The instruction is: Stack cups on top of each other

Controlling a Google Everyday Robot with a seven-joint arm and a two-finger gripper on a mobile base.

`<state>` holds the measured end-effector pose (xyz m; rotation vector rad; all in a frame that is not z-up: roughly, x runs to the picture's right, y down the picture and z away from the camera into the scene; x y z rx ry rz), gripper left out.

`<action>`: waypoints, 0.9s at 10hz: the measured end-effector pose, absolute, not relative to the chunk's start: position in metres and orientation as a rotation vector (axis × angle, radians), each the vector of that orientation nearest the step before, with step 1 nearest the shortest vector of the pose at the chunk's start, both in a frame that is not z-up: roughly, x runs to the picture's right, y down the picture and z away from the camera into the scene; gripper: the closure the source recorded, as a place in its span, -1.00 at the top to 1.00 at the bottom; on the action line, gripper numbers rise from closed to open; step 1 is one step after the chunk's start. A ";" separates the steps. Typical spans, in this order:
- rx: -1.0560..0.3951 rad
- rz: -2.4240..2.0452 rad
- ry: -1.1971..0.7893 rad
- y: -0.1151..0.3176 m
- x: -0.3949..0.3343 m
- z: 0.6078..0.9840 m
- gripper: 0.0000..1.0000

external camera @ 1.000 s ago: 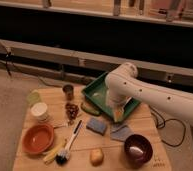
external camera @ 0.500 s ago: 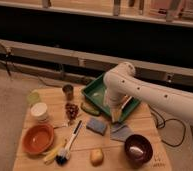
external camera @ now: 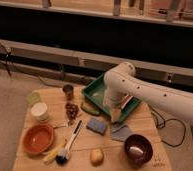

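Note:
Three cups stand apart at the table's left: a white cup (external camera: 39, 111), a pale green cup (external camera: 33, 97) just behind it, and a small metal cup (external camera: 68, 90) further right. None sits on another. My gripper (external camera: 115, 117) points down at the end of the white arm (external camera: 140, 90), over the table's middle by the near edge of the green tray (external camera: 96, 90). It is well to the right of the cups and touches none of them.
An orange bowl (external camera: 38, 138) sits front left and a dark bowl (external camera: 138, 148) front right. A blue sponge (external camera: 96, 125), grey cloth (external camera: 121, 133), brush (external camera: 70, 144), potato (external camera: 96, 156), banana (external camera: 54, 153) and dark grapes (external camera: 71, 109) lie between them.
The arm and gripper have only shifted slightly near the tray's front edge. The cups have not moved.

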<state>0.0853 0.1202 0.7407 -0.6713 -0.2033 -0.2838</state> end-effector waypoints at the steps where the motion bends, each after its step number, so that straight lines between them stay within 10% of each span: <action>1: -0.675 -0.278 -0.206 0.121 0.084 0.742 0.30; 9: -0.682 -0.237 -0.222 0.126 0.078 0.750 0.30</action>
